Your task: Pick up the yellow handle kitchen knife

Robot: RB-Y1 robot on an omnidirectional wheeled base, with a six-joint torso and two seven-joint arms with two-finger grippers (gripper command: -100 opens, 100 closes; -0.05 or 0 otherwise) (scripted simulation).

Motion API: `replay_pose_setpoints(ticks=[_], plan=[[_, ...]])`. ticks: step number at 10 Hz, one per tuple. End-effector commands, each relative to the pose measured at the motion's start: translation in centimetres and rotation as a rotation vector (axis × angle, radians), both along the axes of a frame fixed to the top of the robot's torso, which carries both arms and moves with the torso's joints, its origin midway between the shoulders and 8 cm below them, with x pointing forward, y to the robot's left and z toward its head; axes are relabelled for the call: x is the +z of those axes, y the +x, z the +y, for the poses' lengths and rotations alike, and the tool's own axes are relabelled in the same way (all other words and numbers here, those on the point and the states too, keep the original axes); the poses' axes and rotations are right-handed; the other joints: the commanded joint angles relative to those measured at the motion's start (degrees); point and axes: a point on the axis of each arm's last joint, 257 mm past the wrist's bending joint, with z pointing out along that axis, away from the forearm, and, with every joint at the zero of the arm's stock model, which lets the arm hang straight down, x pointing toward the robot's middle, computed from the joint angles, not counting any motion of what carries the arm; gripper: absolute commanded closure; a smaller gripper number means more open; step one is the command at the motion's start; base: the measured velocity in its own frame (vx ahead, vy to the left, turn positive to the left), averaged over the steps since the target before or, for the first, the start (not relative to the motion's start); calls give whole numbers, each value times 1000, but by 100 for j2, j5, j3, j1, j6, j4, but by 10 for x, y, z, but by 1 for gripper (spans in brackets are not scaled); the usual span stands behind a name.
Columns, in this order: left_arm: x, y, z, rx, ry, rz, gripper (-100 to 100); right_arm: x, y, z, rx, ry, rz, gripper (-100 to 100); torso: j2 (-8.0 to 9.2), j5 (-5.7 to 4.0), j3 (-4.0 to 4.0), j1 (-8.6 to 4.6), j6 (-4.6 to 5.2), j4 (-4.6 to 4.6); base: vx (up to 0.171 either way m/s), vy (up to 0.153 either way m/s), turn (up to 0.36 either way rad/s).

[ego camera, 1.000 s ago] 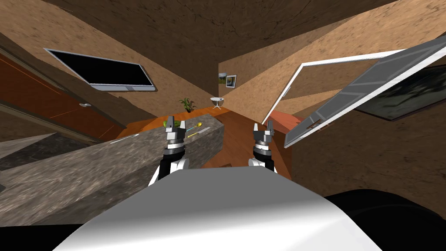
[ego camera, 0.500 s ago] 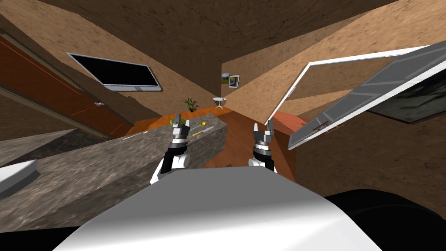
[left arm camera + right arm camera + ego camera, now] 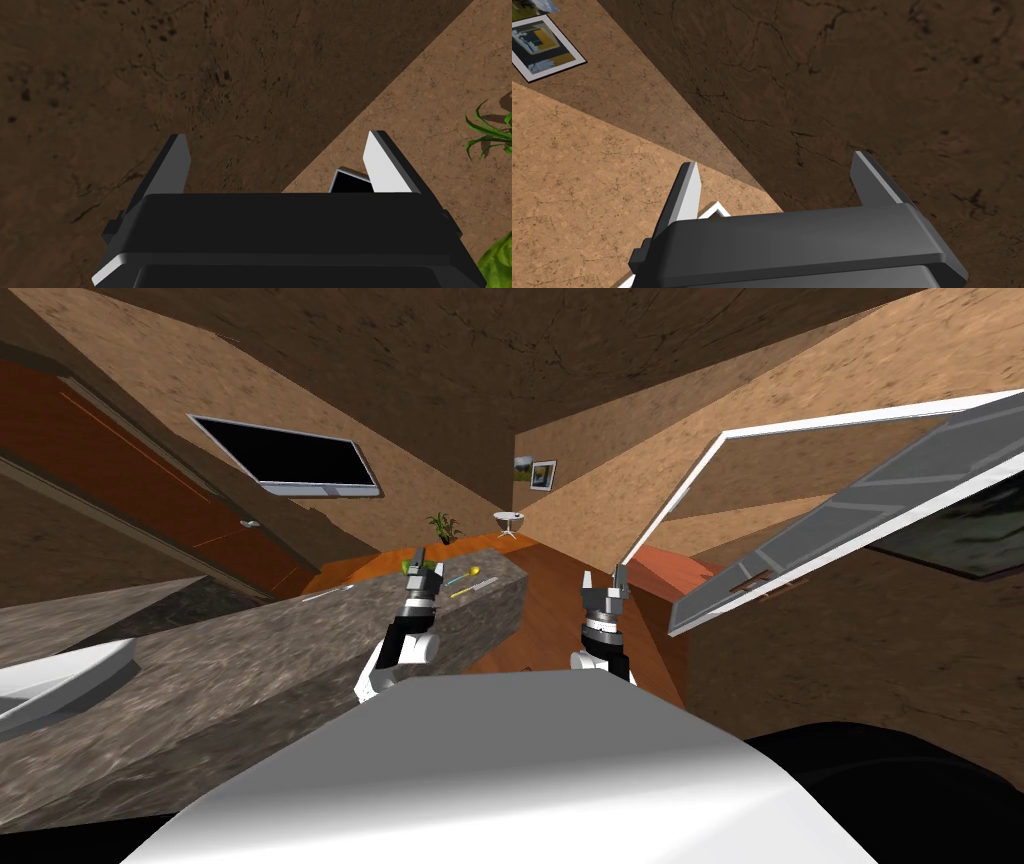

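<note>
knife (image 3: 472, 588) lying on counter (image 3: 250, 658) just right of left pincer (image 3: 415, 560), which is hovering wide open, empty, likely prepping the grab; right pincer (image 3: 603, 581) idling open, empty.

White forearms (image 3: 418, 646) with dark joints; wrists (image 3: 603, 628) seemingly ribbed grey; left gripper (image 3: 277, 137) and right gripper (image 3: 777, 159) dark boxes, thin light-grey blades.

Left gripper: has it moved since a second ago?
Yes. The left gripper has reached farther out over the grey counter, toward the far end where the yellow-handled knife lies. The whole view swung too, so I also moved.
</note>
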Motion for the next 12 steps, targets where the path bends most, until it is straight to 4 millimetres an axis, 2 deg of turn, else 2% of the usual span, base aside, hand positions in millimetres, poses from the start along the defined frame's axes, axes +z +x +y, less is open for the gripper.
replay_pose_setpoints(ticks=[1, 2, 3, 5, 8, 10, 11, 12], plan=[[-3, 15, -3, -28, -29, 32, -100, 0, 0, 0, 0, 0, 0, 0, 0, 0, 0, 0, 0, 0, -6, 65, 84], [-9, 18, -3, -28, -29, 58, -100, 0, 0, 0, 0, 0, 0, 0, -3, 0, -2, 5, -1, 0, -5, 54, 38], [-9, 30, -7, -54, -57, 75, -100, 0, 0, 0, 0, 0, 0, 0, -3, 1, -2, 2, 0, -1, -25, 65, 72], [-16, 34, -7, -53, -57, 106, -100, 0, 0, 0, 0, 0, 0, 0, 1, 1, 0, 3, 0, 0, -9, 41, 24], [-22, 61, -16, -107, -116, 171, -100, 0, 0, 0, 0, 0, 0, 0, -3, -1, -2, -5, 0, -1, -9, 48, 76], [-33, 65, -17, -105, -115, 215, -100, 0, 0, 0, 0, 0, 0, 0, 0, 0, 0, 0, 0, 0, -9, 36, 12], [-32, 78, -22, -133, -147, 234, -100, 0, 0, 0, 0, 0, 0, 0, -1, -2, -1, -11, 1, 0, -10, 33, 86], [-39, 80, -23, -132, -147, 261, -100, 0, 0, 0, 0, 0, 0, 0, -2, -2, -1, -8, 0, 0, -6, 37, 44]])
